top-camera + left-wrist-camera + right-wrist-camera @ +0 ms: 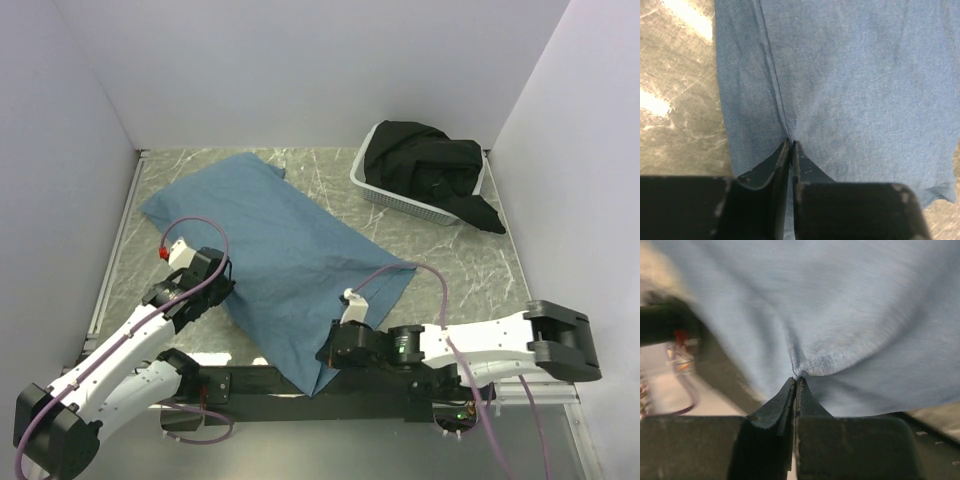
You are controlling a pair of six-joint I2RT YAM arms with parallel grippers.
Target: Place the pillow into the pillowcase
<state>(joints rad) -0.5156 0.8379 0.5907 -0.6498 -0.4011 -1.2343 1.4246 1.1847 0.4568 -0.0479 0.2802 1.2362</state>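
The soft, light pillowcase (285,250) is lying limply from far left to near centre, the left gripper (791,143) pinching closed on its left side and the right gripper (796,380) on its near end.

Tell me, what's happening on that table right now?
Left gripper shut on pillowcase by its left edge. Right gripper shut on its near corner. Pillow not in sight. Basket of black cloth sits apart, far right.
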